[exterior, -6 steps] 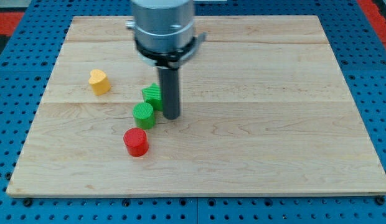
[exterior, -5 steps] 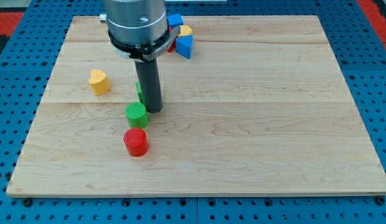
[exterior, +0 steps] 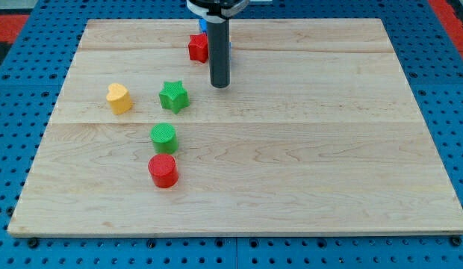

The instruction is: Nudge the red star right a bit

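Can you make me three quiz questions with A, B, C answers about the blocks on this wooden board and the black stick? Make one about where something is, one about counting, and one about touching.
1. Where is the red star compared with my tip?
A. toward the view's top and left of it
B. toward the view's bottom and right of it
C. straight below it

2. How many green blocks are there?
A. one
B. two
C. four

3. Is my tip touching the green star?
A. yes, pressed against it
B. no, bare board lies between them
C. it sits on top of it

Answers: 1 A, the red star lies up and left of the rod's end. 2 B, only the green star and the green cylinder are green. 3 B, wood shows between my tip and the green star.
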You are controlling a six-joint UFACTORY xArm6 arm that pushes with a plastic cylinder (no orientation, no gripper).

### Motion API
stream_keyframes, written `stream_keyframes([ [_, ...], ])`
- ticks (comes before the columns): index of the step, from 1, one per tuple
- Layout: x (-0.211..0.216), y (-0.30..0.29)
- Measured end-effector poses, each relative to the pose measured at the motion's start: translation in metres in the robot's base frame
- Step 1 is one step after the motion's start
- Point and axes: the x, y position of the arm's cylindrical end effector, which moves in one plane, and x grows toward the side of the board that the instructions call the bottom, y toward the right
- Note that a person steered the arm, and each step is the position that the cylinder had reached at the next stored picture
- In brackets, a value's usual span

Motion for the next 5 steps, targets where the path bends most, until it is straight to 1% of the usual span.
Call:
stream_keyframes([
  [1, -0.008, -0.051],
  [2, -0.041, -0.138],
  [3, -0.095, -0.141],
  [4, -0.098, -0.080],
  [5, -0.098, -0.052],
])
